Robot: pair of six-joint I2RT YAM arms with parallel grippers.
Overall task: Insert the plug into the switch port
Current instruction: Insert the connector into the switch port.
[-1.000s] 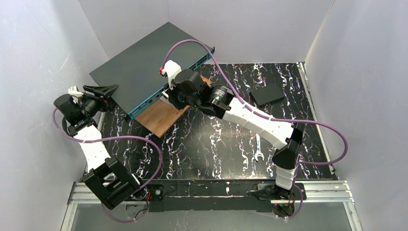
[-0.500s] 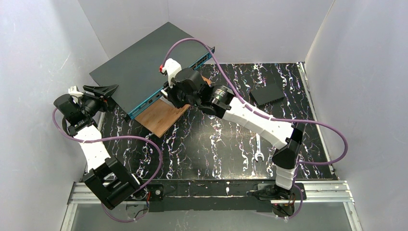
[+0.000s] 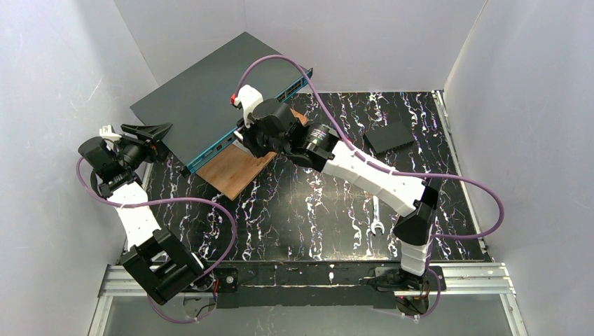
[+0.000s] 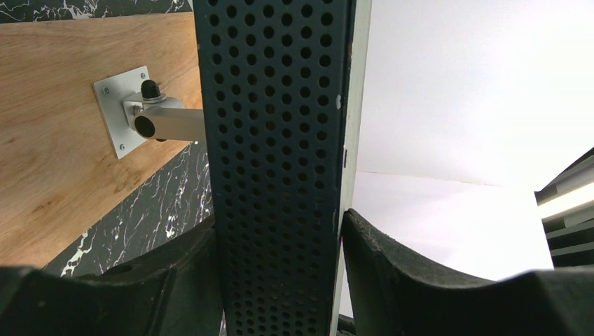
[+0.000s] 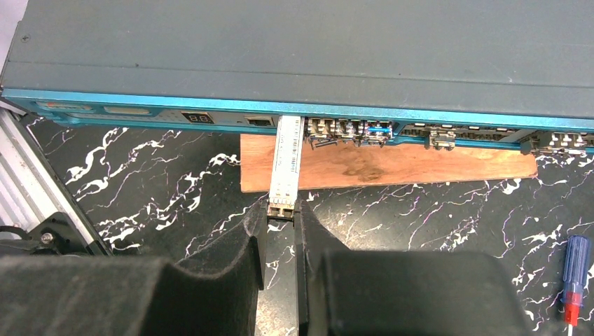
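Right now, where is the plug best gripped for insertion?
Its rear end, coming from the side opposite the switch, as the right gripper does: the plug is a long slim bar pointing nose-first at the teal ports, so its front must stay free.

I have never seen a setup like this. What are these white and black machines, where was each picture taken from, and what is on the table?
These are a left arm and a right arm, robots bolted at the table's near edge. One picture looks down from above and behind them; the other two come from cameras on the wrists. The left pincer clamps the perforated side of the switch, a flat grey box with a teal row of ports, with a wooden board beneath it. The right pincer grips a silver plug, its far end at that port row. Also on the marbled table: a wrench, a small black box and a screwdriver.
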